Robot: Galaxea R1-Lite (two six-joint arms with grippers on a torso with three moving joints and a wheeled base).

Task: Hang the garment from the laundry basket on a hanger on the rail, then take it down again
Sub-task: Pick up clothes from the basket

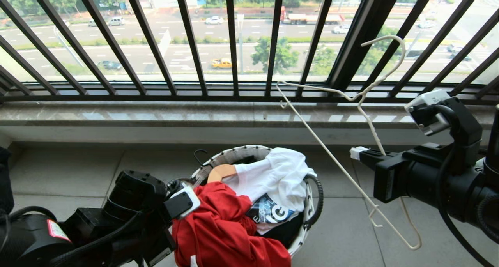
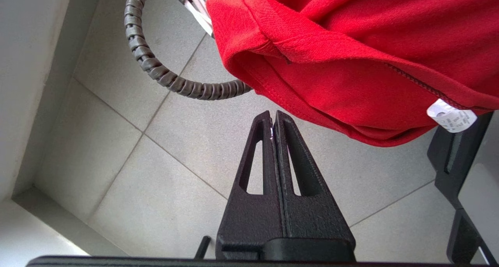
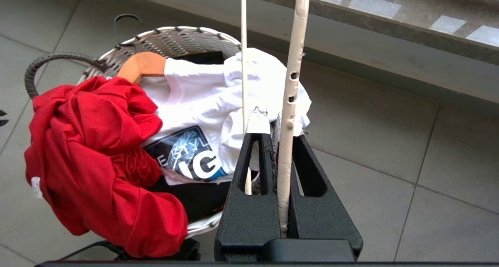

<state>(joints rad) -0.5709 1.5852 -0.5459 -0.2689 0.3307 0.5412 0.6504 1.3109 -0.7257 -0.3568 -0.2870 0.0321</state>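
Black ribbed left hand (image 2: 273, 117) clenched empty beside crumpled red garment (image 2: 351, 56); right hand (image 3: 277, 132) grasping thin wire hanger (image 3: 290, 87)

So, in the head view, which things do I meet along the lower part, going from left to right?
Left gripper → red T-shirt → white shirt → cream wire hanger → right gripper, fingers shut on the hanger.

The garment (image 1: 222, 228) is plain bright red with a small white label (image 2: 451, 121). The laundry basket (image 1: 249, 153) has a white-and-black woven rim and grey ribbed handles. The hanger (image 1: 366, 119) is cream-white. A white shirt (image 3: 202, 99) bears a dark blue-and-white print. The floor (image 1: 78, 173) tiles are pale grey.
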